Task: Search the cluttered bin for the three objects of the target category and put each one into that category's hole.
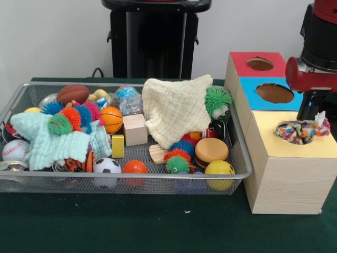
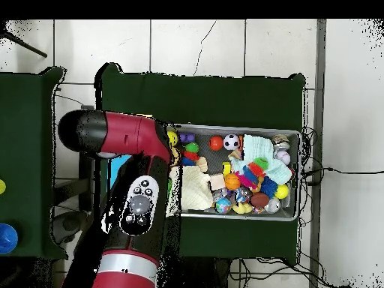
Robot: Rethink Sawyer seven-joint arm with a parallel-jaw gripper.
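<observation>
Currently my claw [image 1: 310, 112] hangs directly above the multicoloured cloth [image 1: 301, 130] sitting in the yellow hole [image 1: 297, 133]; whether it grips, I cannot tell. The bin [image 1: 231, 174] lies well to one side on the worktop [image 1: 131, 221]. Risk: the cloth appears bunched at the rim, so it may snag and lift out on retraction.

Front view: low and close across the table, facing the pedestal [image 1: 156, 39].
Overhead view: high up, looking straight down, robot base at bottom.
Shared: the bin [image 1: 236, 129] [image 2: 294, 135] and the arm [image 1: 317, 58] [image 2: 131, 180].
</observation>
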